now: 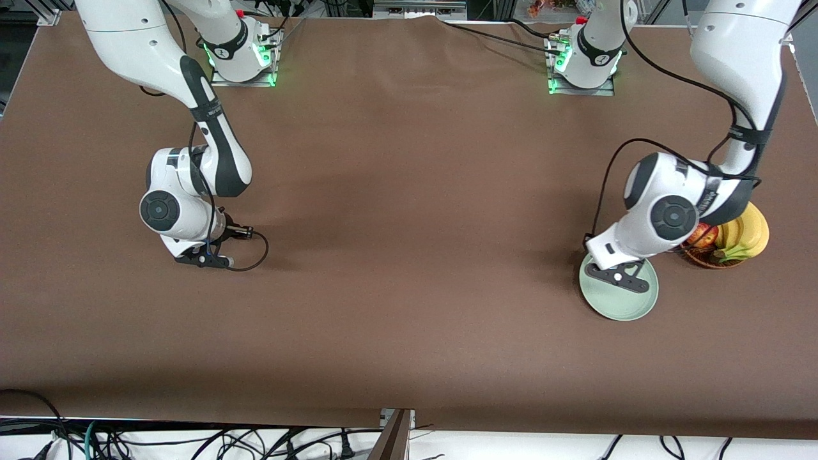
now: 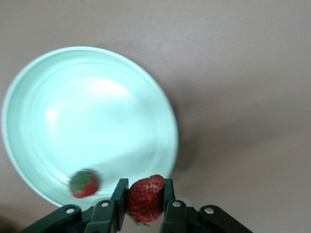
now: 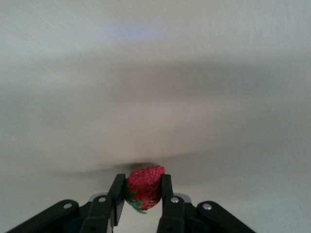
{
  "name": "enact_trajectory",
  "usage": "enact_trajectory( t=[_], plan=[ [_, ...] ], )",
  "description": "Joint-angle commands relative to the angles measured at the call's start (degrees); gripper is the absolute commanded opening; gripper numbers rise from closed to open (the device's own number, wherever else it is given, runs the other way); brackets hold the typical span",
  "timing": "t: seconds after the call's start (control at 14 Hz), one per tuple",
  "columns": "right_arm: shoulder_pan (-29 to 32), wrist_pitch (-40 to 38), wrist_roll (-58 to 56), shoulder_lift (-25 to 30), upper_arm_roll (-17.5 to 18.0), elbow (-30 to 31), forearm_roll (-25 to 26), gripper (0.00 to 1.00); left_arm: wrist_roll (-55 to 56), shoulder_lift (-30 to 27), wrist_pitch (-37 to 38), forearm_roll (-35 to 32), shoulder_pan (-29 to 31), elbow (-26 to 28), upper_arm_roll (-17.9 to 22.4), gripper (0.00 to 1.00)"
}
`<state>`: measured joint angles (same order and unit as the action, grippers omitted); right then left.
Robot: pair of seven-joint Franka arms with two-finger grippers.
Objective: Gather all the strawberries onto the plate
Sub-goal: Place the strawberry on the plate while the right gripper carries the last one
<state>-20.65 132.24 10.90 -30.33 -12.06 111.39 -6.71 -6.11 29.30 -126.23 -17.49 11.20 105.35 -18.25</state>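
Left end effector (image 2: 144,201) clamped on a strawberry (image 2: 145,198) over mint-green plate (image 2: 58,111) for release beside one strawberry already plated (image 2: 84,183); right end effector (image 3: 142,196) clamped on third strawberry (image 3: 144,187), above bare tabletop (image 1: 409,255)

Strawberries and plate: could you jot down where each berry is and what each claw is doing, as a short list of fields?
plate: pale green plate, toward the left arm's end of the table, beside a fruit basket
berry in plate: one strawberry lying near the rim
left claw: left claw over the plate, shut on a second strawberry
right claw: right claw over bare table, shut on a third strawberry
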Motion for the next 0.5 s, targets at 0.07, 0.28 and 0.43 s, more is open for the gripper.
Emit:
enact_trajectory(
  t=[0.07, 0.28, 0.43],
  plan=[
    [-3.52, -0.84, 8.04, -4.54, 3.51, -12.73, -0.94, 0.08, -6.97, 1.81, -2.26, -1.32, 1.97, -0.32, -0.64, 0.28],
    [-5.01, -0.84, 21.22, -12.53, 9.93, -25.82, -0.85, 0.08, -9.27, 1.99, -1.91, -1.14, 2.68, -0.93, -0.64, 1.00],
    [-8.25, -0.49, 30.80, -18.07, 12.23, -34.88, -0.76, 0.08, -9.27, 1.91, -1.82, -1.14, 2.77, -1.19, -0.64, 1.00]
  ],
)
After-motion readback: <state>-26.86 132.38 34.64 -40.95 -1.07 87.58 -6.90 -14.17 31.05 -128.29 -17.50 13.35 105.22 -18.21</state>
